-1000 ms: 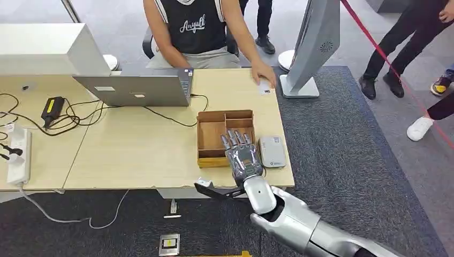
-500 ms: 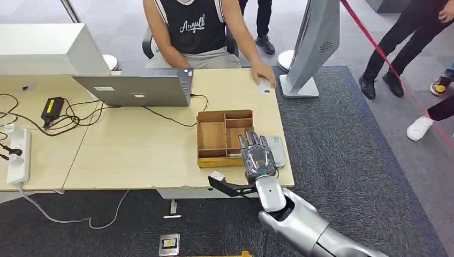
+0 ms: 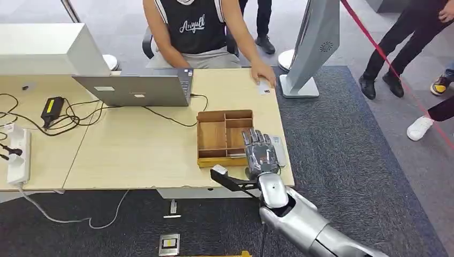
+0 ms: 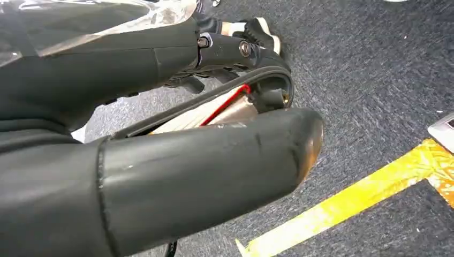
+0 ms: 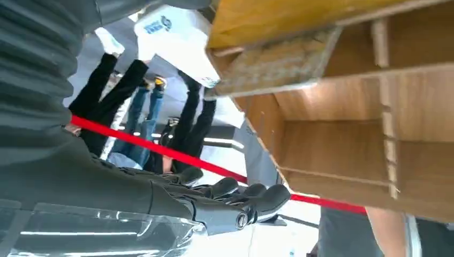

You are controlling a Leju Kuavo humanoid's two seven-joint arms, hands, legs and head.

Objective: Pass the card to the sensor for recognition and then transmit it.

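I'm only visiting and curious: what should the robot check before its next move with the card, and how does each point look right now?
1. Right hand over the sensor: ok, it partly covers the sensor in the head view.
2. Card in that hand: cannot tell, the palm faces down.
3. Sensor flat on the table, beside the wooden tray: ok.
4. Person's hand away from the sensor: ok, it is at the table's far corner.
5. Left hand out of the way: ok, it is down near the carpet.

Open laptop on wooden desk, black charger, white power strip, red rope
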